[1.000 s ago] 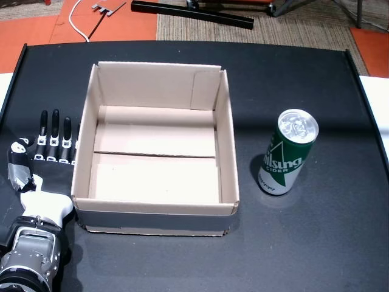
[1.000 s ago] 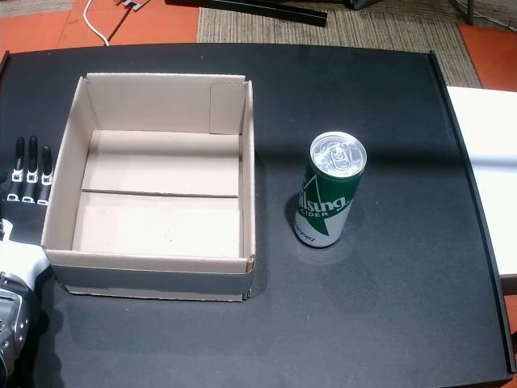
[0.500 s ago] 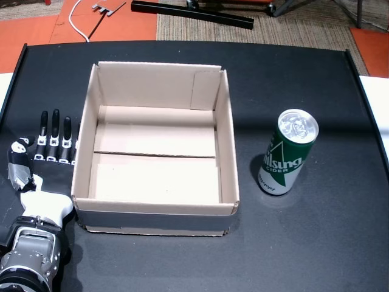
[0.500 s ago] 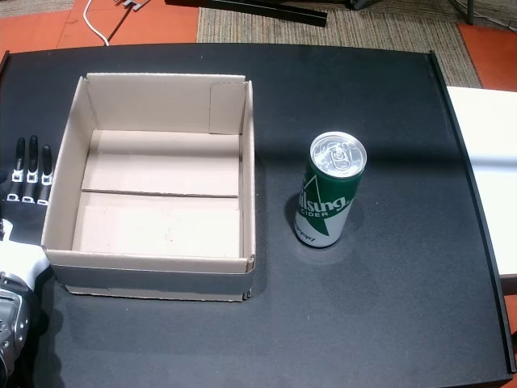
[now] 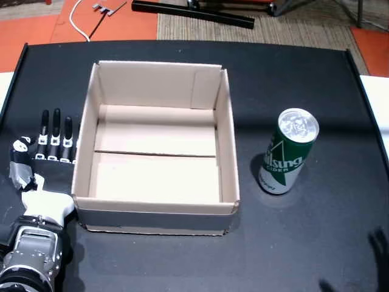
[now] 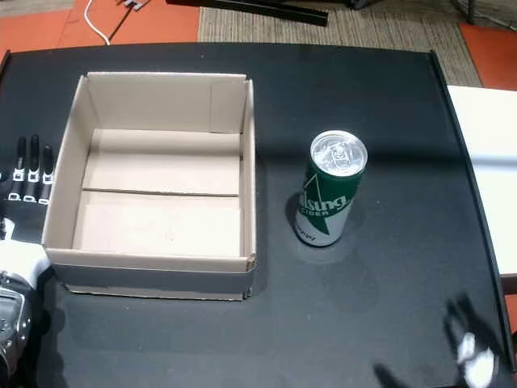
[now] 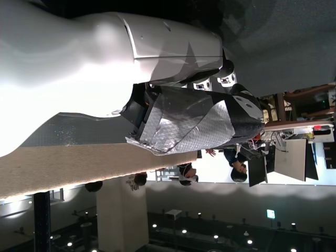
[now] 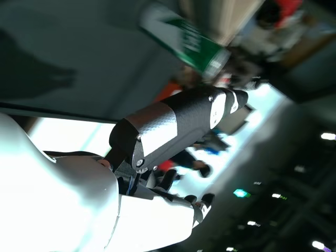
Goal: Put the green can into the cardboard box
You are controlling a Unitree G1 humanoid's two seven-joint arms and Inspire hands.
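The one change from the earlier frames is a blurred dark shape with a pale spot, the right hand (image 6: 472,360), now entering at the lower right corner of the second head view, with only its dark shadow in the first, where half a second ago the counter (image 5: 304,243) lay bare. The green can (image 5: 285,159) has not moved: it stands upright right of centre, just beside the cardboard box (image 5: 228,152) but apart from its wall. The box sits open and holds nothing. The left hand (image 5: 45,161) rests flat at the lower left, against the box's outer wall, fingers (image 5: 56,131) extended and released, holding nothing. In the right wrist view the right hand's fingers (image 8: 178,123) appear extended with nothing between them, and the can shows blurred at the upper part of the frame, well apart. Judgement: the reach toward the can has only begun; no grasp exists yet.
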